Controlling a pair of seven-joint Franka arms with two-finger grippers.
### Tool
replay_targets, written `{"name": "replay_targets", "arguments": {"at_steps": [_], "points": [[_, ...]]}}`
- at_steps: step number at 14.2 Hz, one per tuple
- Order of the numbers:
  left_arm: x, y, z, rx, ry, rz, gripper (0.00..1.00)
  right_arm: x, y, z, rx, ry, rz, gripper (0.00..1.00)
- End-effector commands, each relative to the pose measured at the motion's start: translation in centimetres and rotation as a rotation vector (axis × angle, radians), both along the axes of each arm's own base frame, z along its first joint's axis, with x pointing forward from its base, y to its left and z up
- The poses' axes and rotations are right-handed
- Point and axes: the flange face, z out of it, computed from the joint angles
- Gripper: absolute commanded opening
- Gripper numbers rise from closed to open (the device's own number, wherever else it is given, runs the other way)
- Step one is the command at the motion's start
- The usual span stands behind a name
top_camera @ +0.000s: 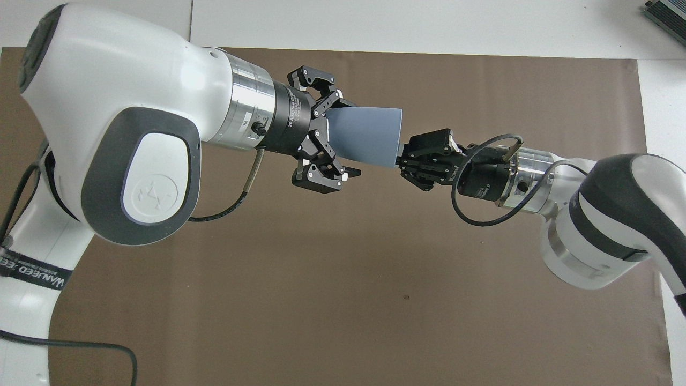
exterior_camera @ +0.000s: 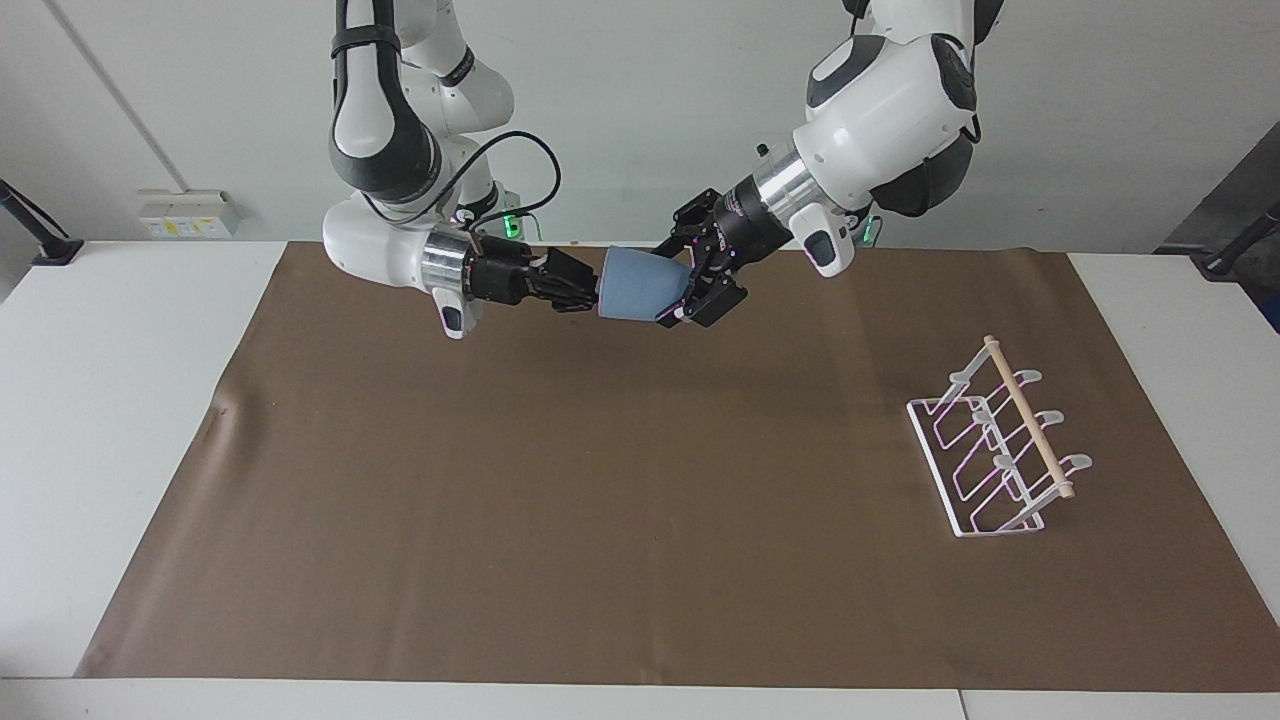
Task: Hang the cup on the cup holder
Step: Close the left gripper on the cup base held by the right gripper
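Facing view: the cup (exterior_camera: 638, 297) hangs on its side in the air over the mat (exterior_camera: 600, 520), held at its rim end by the closed right gripper (exterior_camera: 590, 290). The left gripper (exterior_camera: 690, 290) straddles its narrow base, fingers spread, not clamped. The cup holder (exterior_camera: 1000, 440) stands well apart toward the left arm's end. Overhead view: the cup (top_camera: 370, 135) bridges both grippers, the left gripper (top_camera: 337, 136) wide around it, the right gripper (top_camera: 401, 158) pinching the rim. It looks light, stiff and smooth, likely slippery; best gripped across the tapered wall near the base.
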Motion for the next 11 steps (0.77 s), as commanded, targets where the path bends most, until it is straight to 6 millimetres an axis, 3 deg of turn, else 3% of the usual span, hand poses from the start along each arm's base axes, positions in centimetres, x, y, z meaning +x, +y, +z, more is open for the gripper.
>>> {"name": "replay_targets", "arguments": {"at_steps": [1,3,4,6,7,8,11], "points": [[-0.95,0.37,0.23,0.004,-0.004,0.01,1.0,-0.4,-0.29,0.46,0.013,-0.012,-0.031,0.0],[-0.94,0.19,0.39,-0.002,-0.013,0.019,1.0,-0.4,-0.29,0.46,0.013,-0.012,-0.031,0.0],[-0.98,0.0,0.43,-0.005,-0.02,0.022,0.93,-0.4,-0.29,0.46,0.013,-0.012,-0.031,0.0],[-0.87,0.04,0.53,-0.009,-0.024,0.033,0.47,-0.4,-0.29,0.46,0.013,-0.012,-0.031,0.0],[-0.8,0.13,0.55,-0.01,-0.025,0.035,0.19,-0.4,-0.3,0.44,0.011,-0.012,-0.032,0.0],[-0.8,0.13,0.55,-0.01,-0.026,0.035,0.0,-0.4,-0.3,0.44,0.011,-0.012,-0.032,0.0],[-0.69,0.39,0.57,-0.01,-0.026,0.04,0.0,-0.4,-0.3,0.44,0.011,-0.012,-0.031,0.0]]}}
